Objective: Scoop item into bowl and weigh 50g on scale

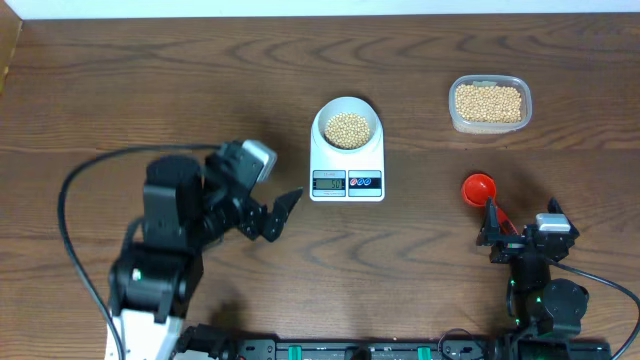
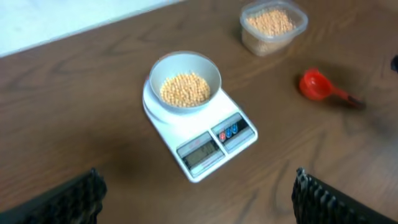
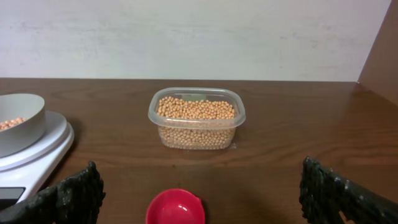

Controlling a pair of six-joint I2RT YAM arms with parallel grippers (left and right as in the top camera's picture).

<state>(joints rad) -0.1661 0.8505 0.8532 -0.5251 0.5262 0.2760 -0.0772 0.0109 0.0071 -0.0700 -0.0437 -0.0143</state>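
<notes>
While the bowl (image 1: 322, 118) of beans (image 1: 348, 129) sat on the scale (image 1: 375, 160) overhead, the left gripper (image 1: 279, 214) and right gripper (image 1: 492, 232) hung empty. From the left wrist, jaws gaped wide before the scale. From the right wrist, jaws stood wide apart, a red scoop (image 3: 176, 210) low between them, facing a tub (image 3: 196, 118) of more beans.

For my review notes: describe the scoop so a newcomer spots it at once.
Find the white scale mid-table, then look right, nearer the robot than the clear tub. The scoop lies there: a red cup on a handle, unlike its pale neighbours.
</notes>
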